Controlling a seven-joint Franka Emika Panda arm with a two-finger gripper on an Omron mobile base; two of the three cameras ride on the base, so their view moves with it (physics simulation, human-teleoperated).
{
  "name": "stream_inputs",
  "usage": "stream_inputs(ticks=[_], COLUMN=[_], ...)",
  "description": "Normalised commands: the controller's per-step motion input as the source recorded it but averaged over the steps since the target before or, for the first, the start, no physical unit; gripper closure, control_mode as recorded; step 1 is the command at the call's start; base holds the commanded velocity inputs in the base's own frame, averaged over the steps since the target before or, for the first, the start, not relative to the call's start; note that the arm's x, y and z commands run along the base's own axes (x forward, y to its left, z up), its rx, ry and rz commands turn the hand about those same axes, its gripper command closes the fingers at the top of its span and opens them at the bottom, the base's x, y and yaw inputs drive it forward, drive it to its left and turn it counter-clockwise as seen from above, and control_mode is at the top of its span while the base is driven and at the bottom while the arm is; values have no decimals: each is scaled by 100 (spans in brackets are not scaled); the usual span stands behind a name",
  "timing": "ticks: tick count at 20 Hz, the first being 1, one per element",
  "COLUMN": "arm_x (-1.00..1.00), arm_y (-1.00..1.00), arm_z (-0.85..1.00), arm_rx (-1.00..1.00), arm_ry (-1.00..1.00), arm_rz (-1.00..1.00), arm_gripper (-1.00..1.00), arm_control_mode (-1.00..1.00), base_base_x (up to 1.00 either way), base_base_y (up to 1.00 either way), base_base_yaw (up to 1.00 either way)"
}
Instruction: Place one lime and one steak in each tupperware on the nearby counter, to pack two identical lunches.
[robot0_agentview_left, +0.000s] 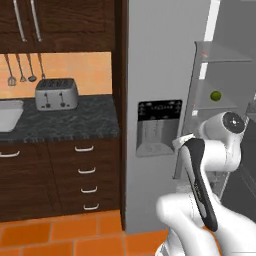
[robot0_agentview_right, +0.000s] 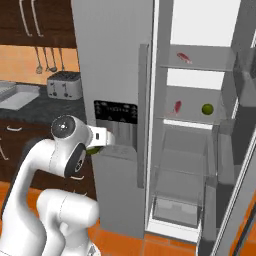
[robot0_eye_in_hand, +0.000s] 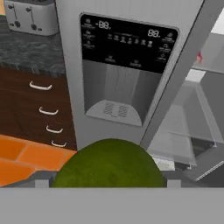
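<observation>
The finger tips are lying hidden behind a small round dark-green lime (robot0_eye_in_hand: 109, 164) that is sitting between the widely spread jaws of the gripper (robot0_agentview_right: 95, 148), which are pinching it before the grey fridge door (robot0_eye_in_hand: 118, 74). In the open fridge a second lime (robot0_agentview_right: 207, 109) is resting on a shelf near a red-pink steak (robot0_agentview_right: 177, 107); another steak (robot0_agentview_right: 183, 57) is lying a shelf higher. A pale tupperware tray (robot0_agentview_left: 9, 115), cut off by the picture's edge, is sitting on the black marbled counter (robot0_agentview_left: 75, 125) beside a silver toaster (robot0_agentview_left: 56, 94).

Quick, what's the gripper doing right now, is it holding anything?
Gripper: closed on a lime, which sits between its fingertips in the hand view, in front of the fridge.
</observation>
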Motion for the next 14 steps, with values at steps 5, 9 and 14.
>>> stream_inputs(ticks=[5,9,14], arm_x=[0,0,0], arm_y=[0,0,0], arm_z=[0,0,0], arm_rx=[0,0,0], arm_ry=[0,0,0], arm_rz=[0,0,0], arm_gripper=[100,100,100], arm_control_mode=[100,100,100], base_base_x=[25,54,80], base_base_y=[100,100,100], base_base_yaw=[8,5,2])
